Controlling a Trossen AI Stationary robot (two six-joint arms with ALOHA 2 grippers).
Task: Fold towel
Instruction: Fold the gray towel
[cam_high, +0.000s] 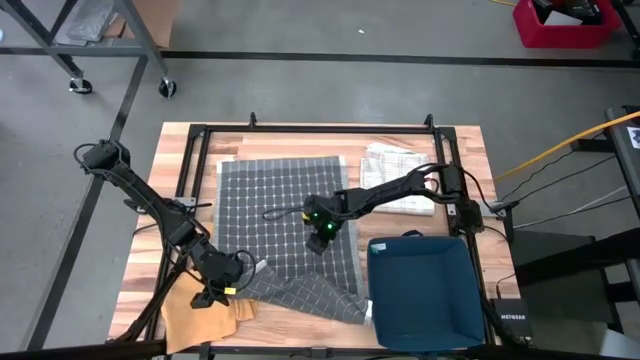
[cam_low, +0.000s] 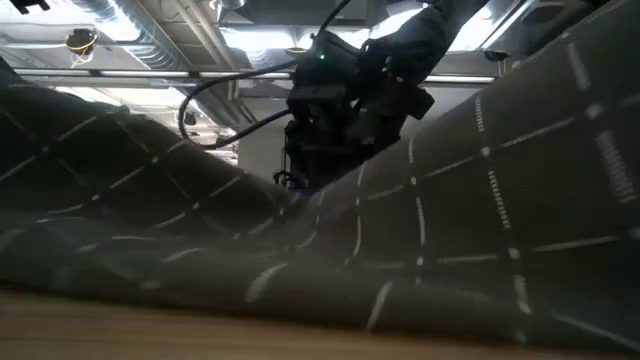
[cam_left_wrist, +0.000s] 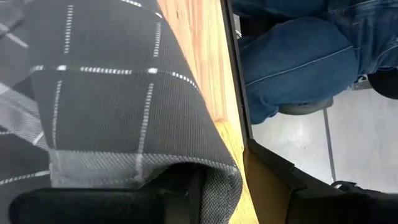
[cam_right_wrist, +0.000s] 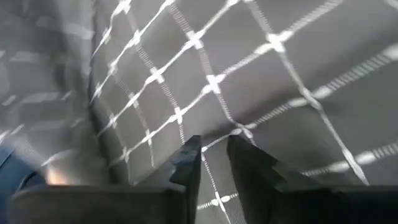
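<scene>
The dark grey checked towel (cam_high: 285, 225) lies across the middle of the desk (cam_high: 180, 160) in the high view, flat over its upper part and rumpled toward the lower edge, where one corner is turned up and over. It looks soft, light and limp, so it will likely sag and crease wherever it is lifted; a corner or hem seems the best place to take hold, pinching a single layer. The left gripper (cam_high: 222, 285), lower left of the towel, has its jaws closed on that turned-up corner, whose hem drapes over the fingers (cam_left_wrist: 93, 202) in its wrist view. The right gripper (cam_high: 322, 232) sits at centre frame, low over the cloth, jaws narrowly parted with nothing between them. A white folded cloth (cam_high: 395, 170) lies upper right, a blue bin (cam_high: 425, 290) lower right, a tan cloth (cam_high: 195, 320) lower left.
</scene>
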